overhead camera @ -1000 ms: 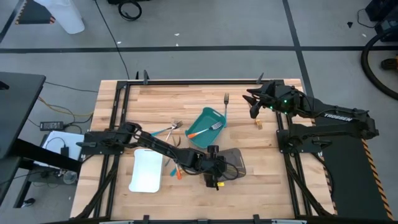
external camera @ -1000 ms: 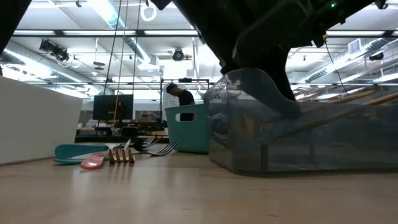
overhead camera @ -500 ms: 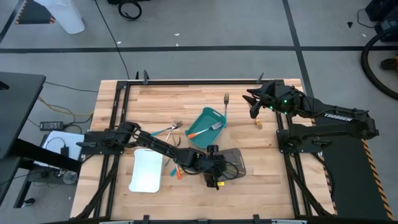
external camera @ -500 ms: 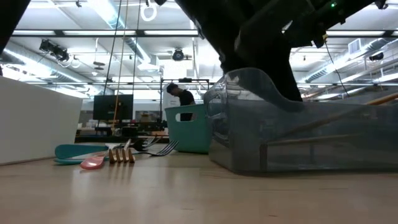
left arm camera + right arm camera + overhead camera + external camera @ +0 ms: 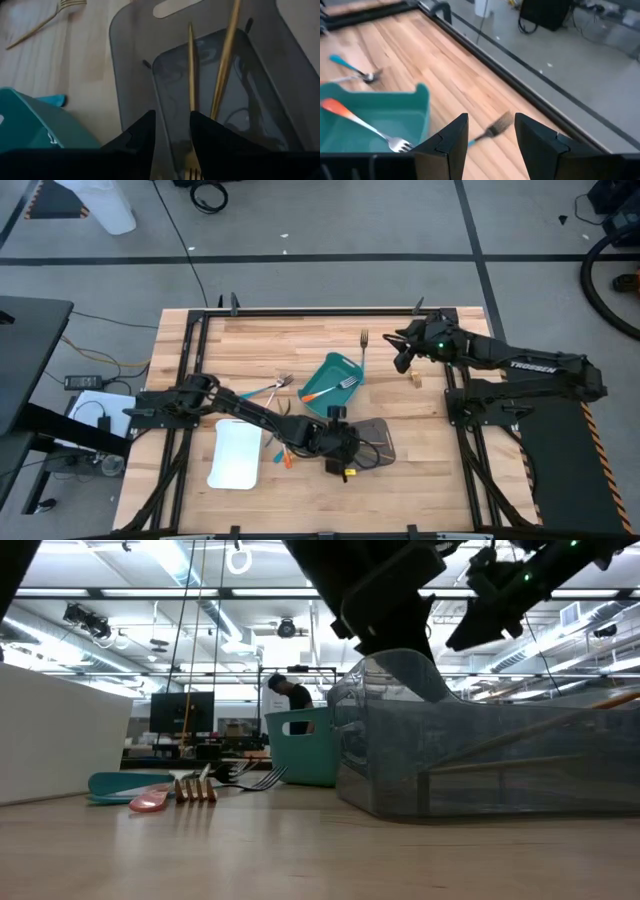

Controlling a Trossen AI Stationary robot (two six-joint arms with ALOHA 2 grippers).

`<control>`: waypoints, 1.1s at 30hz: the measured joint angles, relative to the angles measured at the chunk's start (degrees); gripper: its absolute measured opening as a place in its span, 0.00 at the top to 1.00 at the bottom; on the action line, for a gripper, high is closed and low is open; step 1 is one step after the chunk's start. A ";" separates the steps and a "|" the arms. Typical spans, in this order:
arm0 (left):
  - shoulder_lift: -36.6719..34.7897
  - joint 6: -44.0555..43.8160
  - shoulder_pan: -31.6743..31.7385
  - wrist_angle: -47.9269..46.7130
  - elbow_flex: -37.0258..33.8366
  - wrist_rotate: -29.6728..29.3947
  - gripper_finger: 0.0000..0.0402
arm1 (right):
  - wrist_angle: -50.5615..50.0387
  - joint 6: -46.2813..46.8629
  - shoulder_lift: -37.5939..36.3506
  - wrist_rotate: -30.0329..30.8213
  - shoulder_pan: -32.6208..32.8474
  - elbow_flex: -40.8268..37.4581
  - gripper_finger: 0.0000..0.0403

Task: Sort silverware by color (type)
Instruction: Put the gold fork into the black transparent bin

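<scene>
Slatted wood table (image 5: 260,340). Smoky clear grey tray (image 5: 210,95) w/ 2 slim gold forks (image 5: 191,75) just ahead of left gripper (image 5: 172,131) – fingers apart, empty. Teal tray (image 5: 380,107) w/ orange-handled fork (image 5: 365,125) beside right gripper (image 5: 490,131) – fingers apart, empty.

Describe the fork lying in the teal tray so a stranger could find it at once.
Near the table's middle sits the teal tray. One fork lies slantwise inside it. Its orange handle and silver head set it apart from the all-gold forks in the grey tray nearby.
</scene>
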 joint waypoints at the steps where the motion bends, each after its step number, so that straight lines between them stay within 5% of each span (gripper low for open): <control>1: 0.00 0.27 -0.22 -0.06 0.00 -0.12 0.68 | -0.29 0.39 0.61 -0.02 -0.30 -0.04 0.57; 22: -6.93 4.00 -1.13 -7.70 -0.17 -4.02 0.68 | -11.26 14.32 10.53 -1.51 -2.35 -0.06 0.57; 33: -11.84 5.11 -1.04 1.40 -11.23 -4.10 0.68 | -11.35 18.74 20.30 -1.12 -2.56 -0.06 0.57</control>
